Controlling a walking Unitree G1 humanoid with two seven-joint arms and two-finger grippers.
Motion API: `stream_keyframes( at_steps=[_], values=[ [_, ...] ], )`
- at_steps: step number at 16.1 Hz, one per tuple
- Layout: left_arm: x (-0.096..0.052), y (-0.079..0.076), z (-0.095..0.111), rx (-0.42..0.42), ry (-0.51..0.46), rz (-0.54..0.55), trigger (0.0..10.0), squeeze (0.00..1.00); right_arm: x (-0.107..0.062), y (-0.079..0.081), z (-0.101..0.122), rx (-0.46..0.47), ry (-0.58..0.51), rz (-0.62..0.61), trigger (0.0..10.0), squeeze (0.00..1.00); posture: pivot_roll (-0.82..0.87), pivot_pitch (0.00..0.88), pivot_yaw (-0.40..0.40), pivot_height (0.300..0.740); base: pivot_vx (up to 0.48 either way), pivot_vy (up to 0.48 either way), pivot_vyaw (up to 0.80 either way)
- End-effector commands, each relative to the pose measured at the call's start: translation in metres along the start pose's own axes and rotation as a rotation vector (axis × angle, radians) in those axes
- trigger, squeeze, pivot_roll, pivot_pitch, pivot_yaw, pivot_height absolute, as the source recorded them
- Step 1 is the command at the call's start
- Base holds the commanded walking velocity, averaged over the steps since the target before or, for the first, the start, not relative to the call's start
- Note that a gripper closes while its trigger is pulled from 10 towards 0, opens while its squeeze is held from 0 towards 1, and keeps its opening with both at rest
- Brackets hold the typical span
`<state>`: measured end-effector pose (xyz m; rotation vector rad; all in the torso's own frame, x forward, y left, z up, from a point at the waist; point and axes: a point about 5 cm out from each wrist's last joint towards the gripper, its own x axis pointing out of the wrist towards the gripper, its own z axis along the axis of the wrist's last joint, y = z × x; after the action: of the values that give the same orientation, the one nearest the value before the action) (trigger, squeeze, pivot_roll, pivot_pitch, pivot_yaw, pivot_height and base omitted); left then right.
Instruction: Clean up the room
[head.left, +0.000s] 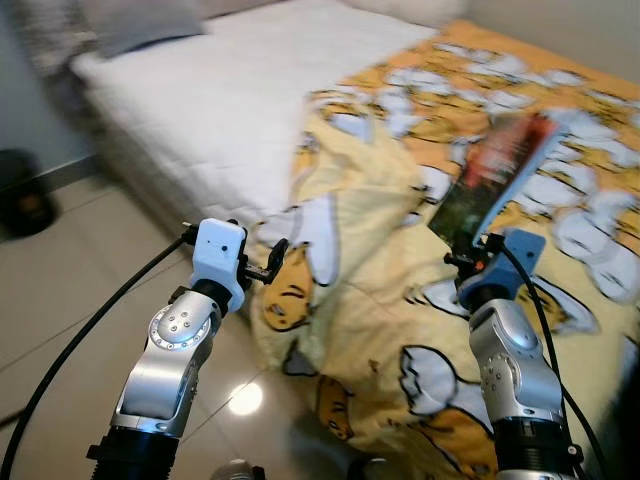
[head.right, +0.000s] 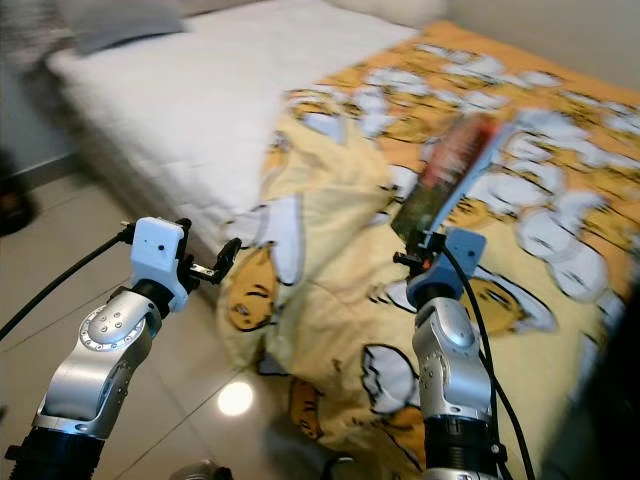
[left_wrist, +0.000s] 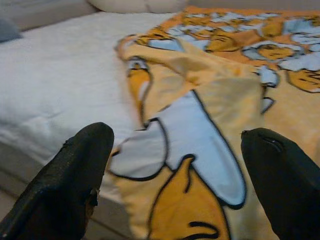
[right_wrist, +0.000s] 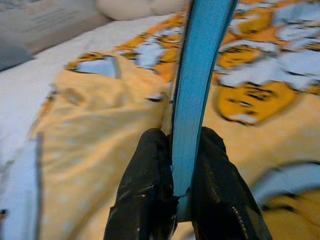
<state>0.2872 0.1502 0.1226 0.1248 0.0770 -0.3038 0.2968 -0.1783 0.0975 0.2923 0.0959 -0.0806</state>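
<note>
My right gripper (right_wrist: 182, 165) is shut on a thin book (head.left: 497, 175) with a dark red cover and a light blue spine (right_wrist: 200, 80). It holds the book tilted up over the yellow cartoon-duck blanket (head.left: 370, 300) on the bed. My left gripper (left_wrist: 180, 165) is open with nothing between its fingers (left_wrist: 75, 175). It hovers near the folded edge of the blanket (left_wrist: 200, 135) at the bed's side, and its fingers (head.left: 272, 262) reach toward that hanging fold.
The white mattress (head.left: 210, 110) fills the far left, with a grey pillow (head.left: 130, 25) at its head. The blanket hangs over the bed's edge to the glossy tiled floor (head.left: 60, 300). A dark object (head.left: 25, 195) sits on the floor by the wall.
</note>
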Motion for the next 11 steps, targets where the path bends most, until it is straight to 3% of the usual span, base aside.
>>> stream_keyframes(
  at_steps=[1, 4, 6, 7, 8, 9, 10, 11],
  values=[
    [0.0, 0.001, 0.004, -0.004, -0.006, -0.004, 10.0, 0.18, 0.0, 0.01, 0.013, 0.004, -0.046, 0.058, 10.0, 0.0, 0.06, 0.0, -0.054, 0.74, 0.0, 0.0, -0.8],
    [-0.002, 0.005, 0.004, 0.02, -0.009, 0.009, 10.0, 0.19, -0.004, 0.01, 0.007, -0.056, -0.039, 0.025, 10.0, 0.0, 0.05, 0.0, -0.055, 0.74, 0.0, 0.0, -0.8],
    [-0.004, 0.0, -0.002, -0.021, 0.002, 0.036, 10.0, 0.2, -0.004, 0.003, 0.015, -0.159, -0.084, 0.0, 10.0, 0.0, 0.08, 0.0, -0.058, 0.74, 0.0, 0.0, -0.8],
    [-0.006, -0.006, -0.001, 0.037, 0.007, -0.02, 10.0, 0.18, -0.004, -0.004, 0.015, -0.155, -0.11, -0.077, 10.0, 0.0, 0.09, 0.0, -0.061, 0.74, 0.0, 0.0, -0.8],
    [-0.005, -0.007, 0.004, 0.044, -0.007, -0.027, 10.0, 0.18, -0.004, -0.006, 0.012, -0.14, -0.088, -0.073, 10.0, 0.0, 0.1, 0.0, -0.068, 0.74, 0.0, 0.0, -0.8],
    [-0.005, -0.001, 0.002, 0.023, -0.001, 0.002, 10.0, 0.19, -0.005, -0.002, 0.008, -0.097, -0.055, -0.032, 10.0, 0.0, 0.11, 0.0, -0.076, 0.74, 0.0, 0.0, -0.8],
    [-0.007, 0.005, 0.001, 0.052, 0.011, 0.015, 10.0, 0.18, -0.007, 0.004, 0.006, -0.091, -0.054, -0.027, 10.0, 0.0, 0.1, 0.0, -0.071, 0.74, 0.0, 0.0, -0.8],
    [-0.005, 0.008, 0.005, 0.007, 0.001, 0.035, 10.0, 0.18, -0.008, 0.011, 0.006, -0.068, -0.036, 0.03, 10.0, 0.0, 0.1, 0.0, -0.067, 0.74, 0.0, 0.0, -0.8]
  ],
)
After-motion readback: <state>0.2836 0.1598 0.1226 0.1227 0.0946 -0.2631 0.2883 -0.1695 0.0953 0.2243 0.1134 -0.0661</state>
